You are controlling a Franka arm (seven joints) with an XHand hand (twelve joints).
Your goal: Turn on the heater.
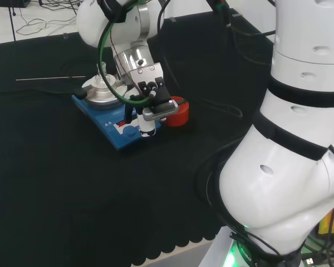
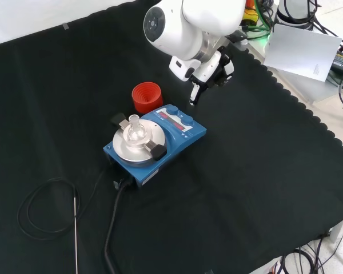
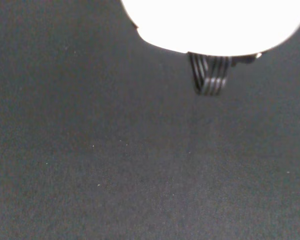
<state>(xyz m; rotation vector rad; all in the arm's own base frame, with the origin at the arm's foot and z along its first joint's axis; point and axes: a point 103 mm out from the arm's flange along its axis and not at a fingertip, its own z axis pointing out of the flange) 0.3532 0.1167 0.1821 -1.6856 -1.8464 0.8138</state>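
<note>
A robotics lab: blue heater (image 2: 155, 144) with glass flask (image 2: 135, 131) (red ribbed stand (image 2: 147, 97) beside) on black-clothed bench (image 2: 263, 171).

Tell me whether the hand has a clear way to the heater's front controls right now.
Probably yes. The hand hangs just beyond the blue heater's control panel, one finger pointing down. The red ribbed stand sits off to the side, not between them.

Cannot tell from the head view whether the hand (image 1: 150, 105) touches the heater (image 1: 119, 130), since it covers part of the front panel. In the front view, hand (image 2: 208, 71) half hidden behind the white arm link (image 2: 186, 25); finger pointing down. Heater's controls too small to read. In the wrist view, blurred white hand part (image 3: 215, 22) cut off at the edge.
</note>
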